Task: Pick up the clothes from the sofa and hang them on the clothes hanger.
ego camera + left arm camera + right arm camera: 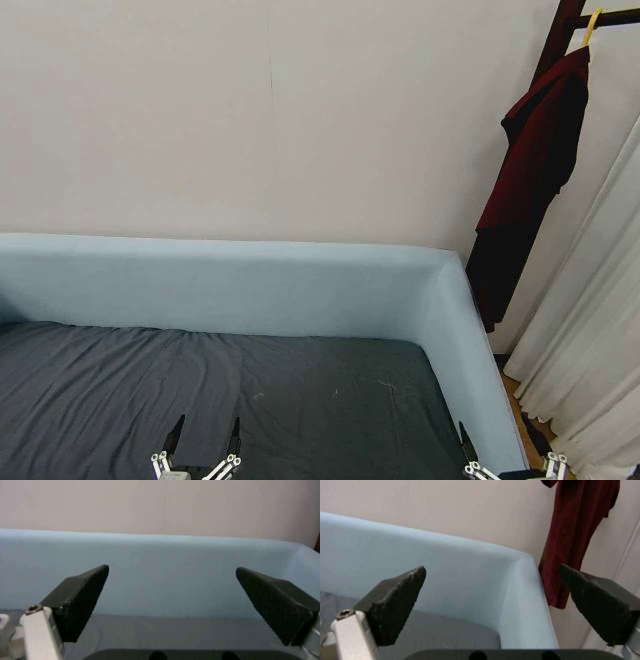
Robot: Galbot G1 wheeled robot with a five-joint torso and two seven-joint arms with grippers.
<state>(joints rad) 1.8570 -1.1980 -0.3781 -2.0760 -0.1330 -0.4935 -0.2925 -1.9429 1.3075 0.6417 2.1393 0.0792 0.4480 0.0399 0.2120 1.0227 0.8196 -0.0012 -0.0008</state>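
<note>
head view: a light blue sofa (250, 285) runs across the middle of the frame, and its dark grey seat (200, 380) fills the lower left. the dark red garment (530, 170) is in the upper right. it hangs from a yellow hook (594, 25) on a dark wooden stand (556, 40), beside the sofa's end and clear of the seat. a pale curtain (590, 330) falls down the right edge, and a plain wall (250, 120) takes the upper half. the left gripper (208, 432) pokes up at the bottom edge, left of centre, over the grey seat, its claw spread and empty. the right gripper (508, 450) sits at the bottom right, over the sofa's armrest, its claw also spread wide.

left wrist view: the left gripper's two black fingers (80, 600) stand far apart, holding nothing. they face the blue backrest, with the grey seat below them.

right wrist view: the right gripper's black fingers (395, 603) are wide and empty, aimed at the sofa's corner. the red garment hangs against the wall just beyond the armrest.
</note>
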